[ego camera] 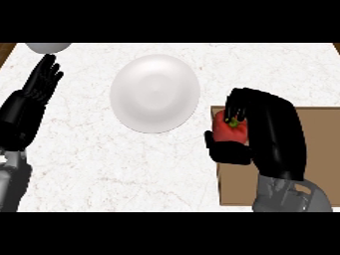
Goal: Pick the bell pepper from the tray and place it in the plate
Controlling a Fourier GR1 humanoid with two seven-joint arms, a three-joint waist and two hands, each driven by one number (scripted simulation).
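Right robot hand (pixel 271 134) round one bell pepper (pixel 229 130)

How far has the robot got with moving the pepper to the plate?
Done: the right hand has closed round the red pepper. In hand: the pepper sits at the tray's left edge. Left: carrying it to the white plate, which holds nothing. The left hand rests open.

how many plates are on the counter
1: a white plate at the counter's centre, left of the tray. A white object at the top left edge is cut off; unclear.
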